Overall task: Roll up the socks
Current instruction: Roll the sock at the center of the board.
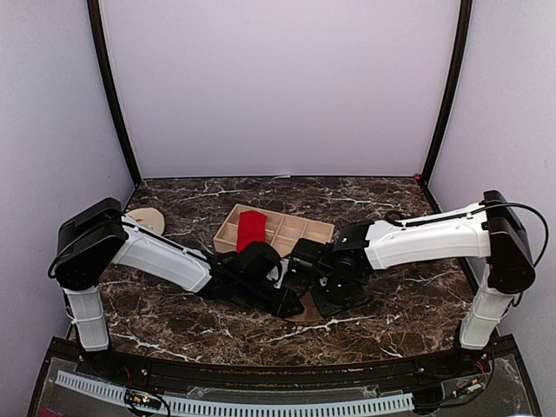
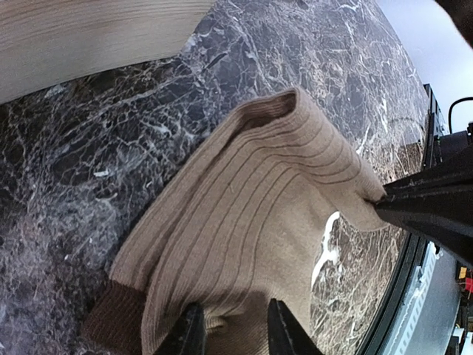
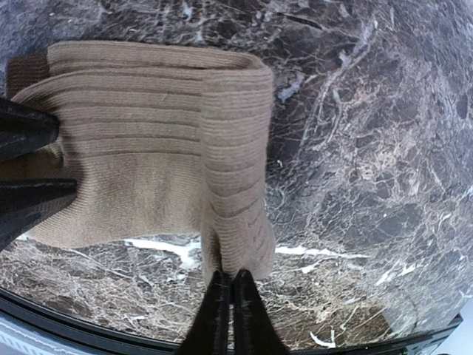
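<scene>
Socks are what we have to roll. The tan sock [image 2: 251, 222] lies on the dark counter [image 1: 408, 295], in the middle, right under our two arms. One end of it is folded over on itself, so we think the roll is only just starting.

Our right hand [image 3: 229, 281] has its two fingers pressed tight together on the edge of that folded flap. We think it holds there so it can turn the flap over. Our left hand [image 2: 235, 310] is at the other end, near the dark brown cuff. Its fingers are a little apart, with a bunch of sock squeezed between them. We think it pins that end so the sock does not slide.

The red sock [image 1: 251, 228] lies in the wooden tray [image 1: 304, 230], at its left end, behind the arms. We cannot tell if it is rolled. A round beige disc [image 1: 148, 219] sits far off to the left.

The counter looks like dark stone with white lines. It looks smooth, so soft cloth may slip on it. Plain pale walls [image 1: 278, 87] stand on three sides.
</scene>
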Controlling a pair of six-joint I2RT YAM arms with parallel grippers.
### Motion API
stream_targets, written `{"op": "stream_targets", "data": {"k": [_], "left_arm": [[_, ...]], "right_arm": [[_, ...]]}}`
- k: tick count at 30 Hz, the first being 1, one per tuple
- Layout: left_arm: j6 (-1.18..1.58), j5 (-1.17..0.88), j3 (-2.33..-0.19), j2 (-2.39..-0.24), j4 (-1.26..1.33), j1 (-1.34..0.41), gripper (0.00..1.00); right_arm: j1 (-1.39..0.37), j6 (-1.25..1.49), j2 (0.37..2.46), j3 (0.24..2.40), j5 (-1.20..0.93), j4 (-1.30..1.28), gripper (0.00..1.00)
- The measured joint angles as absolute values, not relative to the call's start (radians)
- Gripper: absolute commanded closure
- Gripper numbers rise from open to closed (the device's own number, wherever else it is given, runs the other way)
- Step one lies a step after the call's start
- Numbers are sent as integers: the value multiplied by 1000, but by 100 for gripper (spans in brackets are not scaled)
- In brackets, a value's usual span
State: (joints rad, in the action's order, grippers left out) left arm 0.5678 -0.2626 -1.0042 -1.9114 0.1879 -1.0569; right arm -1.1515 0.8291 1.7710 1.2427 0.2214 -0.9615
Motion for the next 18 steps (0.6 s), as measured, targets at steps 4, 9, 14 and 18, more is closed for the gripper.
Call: {"op": "stream_targets", "data": {"k": [4,9,14,18], "left_arm": [[591,-259,-1005,-1915,194,-1058,67],[606,-257,-1005,-1916,196,-1059,68],[612,-256,-1005,-1917,196,-1059,68],[616,-255,-1005,-1917,196,-1058,68]], "right_arm": [[-1157,838,1773,1244,226,-962,80],[-1163,850,1773,1244,224,-952,76],[-1164,854,1773,1244,210,-920,76],[-1164,867,1772,1237,195,-889,76]]}}
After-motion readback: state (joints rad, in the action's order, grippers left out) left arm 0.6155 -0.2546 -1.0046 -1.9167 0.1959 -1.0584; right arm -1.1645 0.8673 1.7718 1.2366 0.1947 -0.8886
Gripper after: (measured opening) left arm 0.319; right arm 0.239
